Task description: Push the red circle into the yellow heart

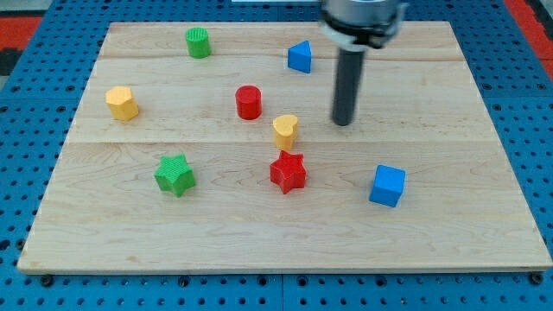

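Note:
The red circle (249,102) stands near the board's middle. The yellow heart (286,131) lies just to its lower right, a small gap between them. My tip (344,122) rests on the board to the right of the yellow heart, farther right of the red circle, touching no block.
A red star (288,171) sits just below the yellow heart. A blue triangle (300,57) is at the view's top, left of the rod. A green circle (198,42), a yellow hexagon (122,103), a green star (175,174) and a blue cube (387,186) lie around. The wooden board (467,233) sits on a blue pegboard.

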Controlling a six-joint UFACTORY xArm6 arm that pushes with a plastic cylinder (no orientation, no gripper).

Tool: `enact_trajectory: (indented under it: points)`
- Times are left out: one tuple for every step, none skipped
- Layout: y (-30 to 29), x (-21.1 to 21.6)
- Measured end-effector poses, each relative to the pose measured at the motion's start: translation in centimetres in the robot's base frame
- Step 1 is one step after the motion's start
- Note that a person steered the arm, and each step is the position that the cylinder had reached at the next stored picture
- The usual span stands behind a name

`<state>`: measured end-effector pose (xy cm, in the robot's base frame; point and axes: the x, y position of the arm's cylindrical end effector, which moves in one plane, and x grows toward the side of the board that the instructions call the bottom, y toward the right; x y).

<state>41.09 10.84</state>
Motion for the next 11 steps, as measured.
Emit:
enact_trajectory:
  points:
    - [-6.5,1.3]
    - [-8.6,0.8]
    - [-7.3,-3.3]
    - [-10.4,-6.5]
    - [-15.3,-8.1]
    - [-18.5,-9.1]
    - [-20.7,-9.2]
    - [-20.4,-6.8]
    - [-13.3,-5.0]
    - [-11.2,-4.3]
    - [-9.6,-4.8]
